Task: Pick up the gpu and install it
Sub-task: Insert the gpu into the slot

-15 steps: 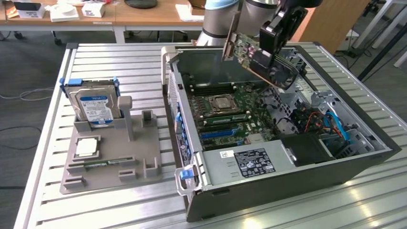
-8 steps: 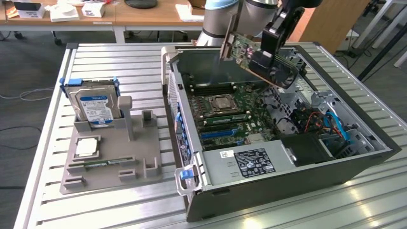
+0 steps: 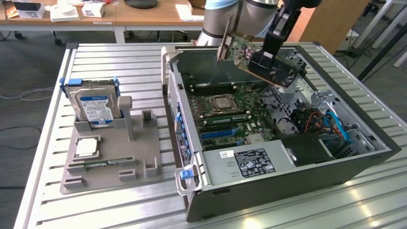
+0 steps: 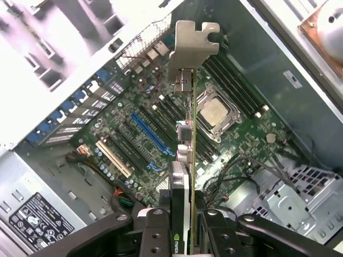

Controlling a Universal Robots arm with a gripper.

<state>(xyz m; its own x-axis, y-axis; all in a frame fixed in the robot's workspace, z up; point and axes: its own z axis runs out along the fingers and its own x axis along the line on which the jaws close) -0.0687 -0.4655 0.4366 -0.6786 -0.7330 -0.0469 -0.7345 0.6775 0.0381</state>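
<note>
Slatted metal tabletop (image 3: 95,210) runs under everything. Nearest on it sits the open end of a computer case (image 3: 279,191), lying on its side, with a labelled power supply (image 3: 251,162) in that corner. To the exterior view's left of the case, and apart from it, stands a grey holder (image 3: 108,162). A silver hard drive (image 3: 95,105) with a blue label stands upright in the holder's far slot. Deeper inside the case the green motherboard (image 3: 222,114) lies exposed.

Above the case's far end hangs the gpu (image 3: 245,52), tilted and clear of the board. The gripper (image 3: 270,50) is clamped on its upper part. From the wrist view the card (image 4: 192,139) shows edge-on (a thin line running away from the camera), pinched between the two fingers (image 4: 161,225). Its silver bracket (image 4: 194,37) is at the far tip, over the motherboard's slots.

Behind the table stand wooden desks (image 3: 146,16).
</note>
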